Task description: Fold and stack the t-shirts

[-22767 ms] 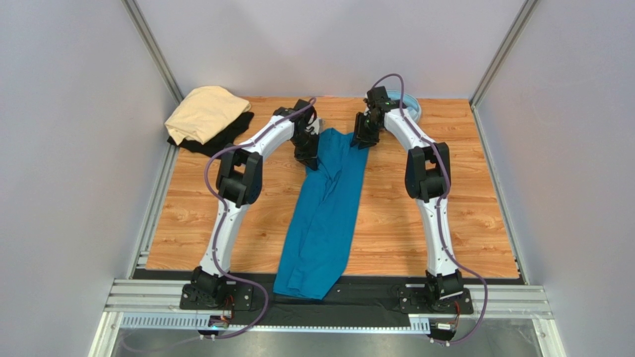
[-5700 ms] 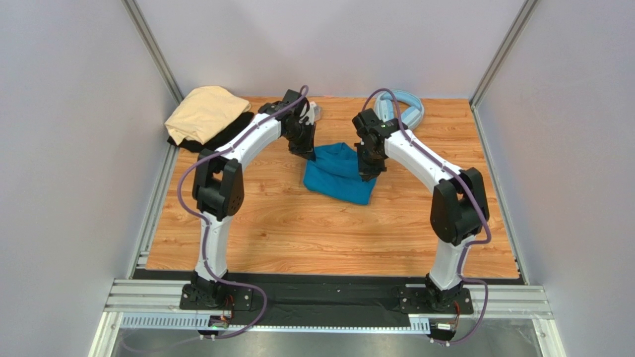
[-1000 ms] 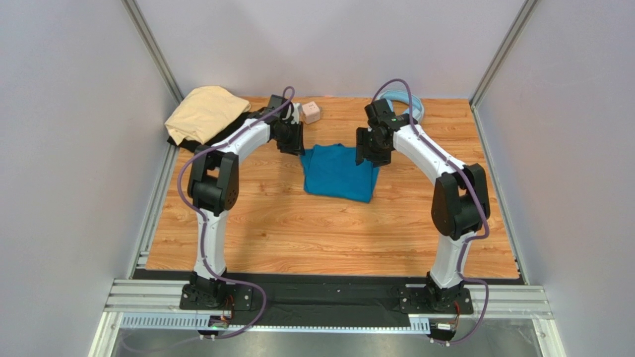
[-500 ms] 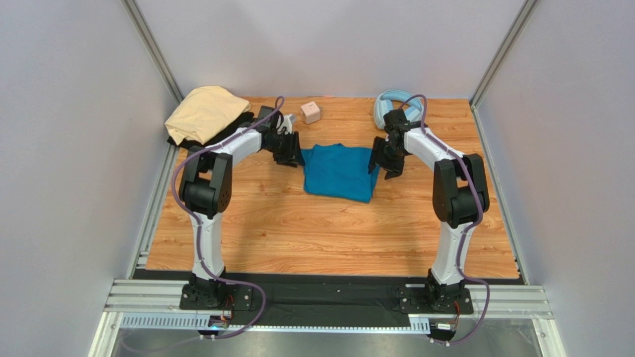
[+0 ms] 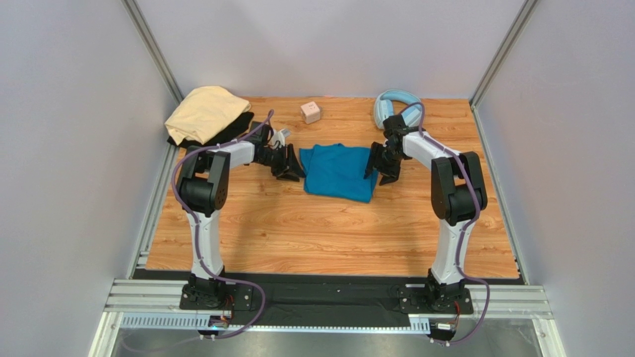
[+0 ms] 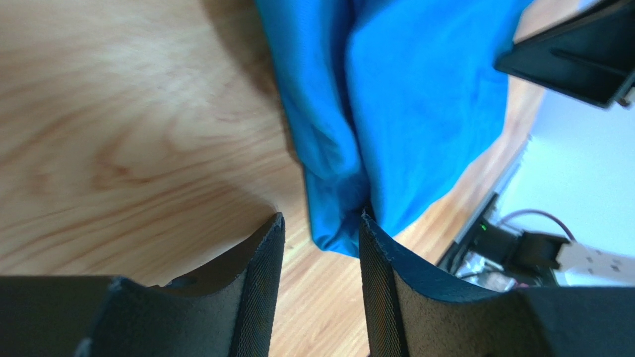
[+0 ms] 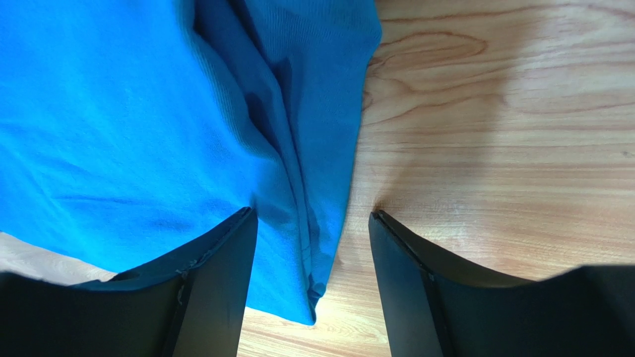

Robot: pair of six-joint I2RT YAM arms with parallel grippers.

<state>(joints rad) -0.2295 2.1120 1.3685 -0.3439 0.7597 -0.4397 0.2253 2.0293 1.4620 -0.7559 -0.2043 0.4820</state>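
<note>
The teal-blue t-shirt (image 5: 339, 172) lies folded into a small rectangle on the wooden table (image 5: 313, 230). My left gripper (image 5: 289, 165) is low at its left edge, open, with the shirt's folded edge (image 6: 335, 186) reaching between the fingertips (image 6: 272, 238). My right gripper (image 5: 375, 163) is open at the right edge. In the right wrist view the gripper (image 7: 313, 223) straddles the layered hem of the shirt (image 7: 149, 111). The pale tan t-shirt (image 5: 205, 111) lies bunched at the back left on top of the black t-shirt (image 5: 237, 129).
A small pink cube (image 5: 311, 112) sits behind the teal shirt. Light-blue headphones (image 5: 390, 106) lie at the back right, close behind the right arm. Grey walls close in the table on three sides, and a metal rail (image 5: 328, 297) runs along the near edge.
The right gripper has come toward the near side, and both grippers are still at the teal shirt's left and right edges. The left jaws have widened. The shirt has been folded from a long strip into a small rectangle.
</note>
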